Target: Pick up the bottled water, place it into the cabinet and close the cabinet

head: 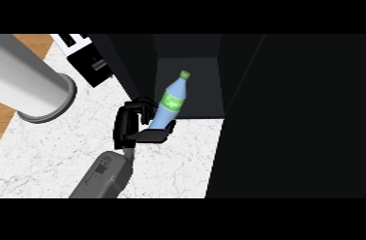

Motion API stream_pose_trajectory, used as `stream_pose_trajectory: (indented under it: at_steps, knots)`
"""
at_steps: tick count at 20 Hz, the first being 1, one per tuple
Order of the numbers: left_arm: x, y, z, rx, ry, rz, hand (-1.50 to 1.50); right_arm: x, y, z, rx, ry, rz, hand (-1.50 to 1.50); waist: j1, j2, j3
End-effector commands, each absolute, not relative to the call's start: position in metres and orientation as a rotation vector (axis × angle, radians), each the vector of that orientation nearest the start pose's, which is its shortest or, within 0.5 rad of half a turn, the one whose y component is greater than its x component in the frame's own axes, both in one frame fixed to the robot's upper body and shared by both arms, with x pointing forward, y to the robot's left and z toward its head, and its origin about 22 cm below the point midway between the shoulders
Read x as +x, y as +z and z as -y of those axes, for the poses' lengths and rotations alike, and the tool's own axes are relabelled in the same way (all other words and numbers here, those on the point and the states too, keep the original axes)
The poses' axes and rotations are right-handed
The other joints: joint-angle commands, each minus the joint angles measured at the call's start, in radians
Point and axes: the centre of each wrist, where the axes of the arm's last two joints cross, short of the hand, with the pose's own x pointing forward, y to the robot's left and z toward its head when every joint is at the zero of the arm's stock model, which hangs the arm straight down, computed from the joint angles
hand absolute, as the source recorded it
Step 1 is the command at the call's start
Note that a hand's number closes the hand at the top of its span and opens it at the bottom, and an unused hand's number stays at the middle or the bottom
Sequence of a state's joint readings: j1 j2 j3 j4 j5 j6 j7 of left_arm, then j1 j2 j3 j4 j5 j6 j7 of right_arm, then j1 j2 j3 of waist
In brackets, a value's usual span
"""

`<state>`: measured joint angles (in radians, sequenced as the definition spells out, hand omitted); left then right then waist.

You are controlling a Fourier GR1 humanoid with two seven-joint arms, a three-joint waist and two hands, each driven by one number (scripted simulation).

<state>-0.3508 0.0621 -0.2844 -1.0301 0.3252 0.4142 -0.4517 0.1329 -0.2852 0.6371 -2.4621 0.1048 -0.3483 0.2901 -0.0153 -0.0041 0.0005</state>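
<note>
The bottled water is pale blue with a green label and green cap. It tilts with its cap toward the far right, at the front of the dark open cabinet. My left hand is shut on the bottle's lower end, fingers curled on its left side and thumb under its base. The bottle's bottom is partly hidden by the hand. Its upper half reaches over the cabinet's floor, and I cannot tell whether it rests on it. The right hand does not show.
A broad black panel, apparently the cabinet's open door, fills the right side. A large grey cylinder stands at the left on the white marble counter. A black-and-white appliance sits at the far left.
</note>
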Motion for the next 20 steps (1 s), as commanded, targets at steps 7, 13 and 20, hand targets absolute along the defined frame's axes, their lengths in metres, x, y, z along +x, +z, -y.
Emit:
stream_pose_trajectory:
  at_steps: [7,13,20]
  knots:
    - [0.343,0.008,-0.095,-0.018,0.071,1.759,1.5,0.107,0.167,0.169,0.281,0.22,1.966,-1.5,-0.056,0.012,-0.001]
    - [0.36,0.02,-0.098,0.13,0.116,1.763,1.5,0.104,0.174,0.174,0.275,0.224,1.97,-1.5,-0.062,0.013,-0.001]
    - [0.374,0.021,-0.119,0.306,0.103,1.76,1.5,0.102,0.171,0.176,0.291,0.228,1.96,-1.5,-0.081,0.017,-0.001]
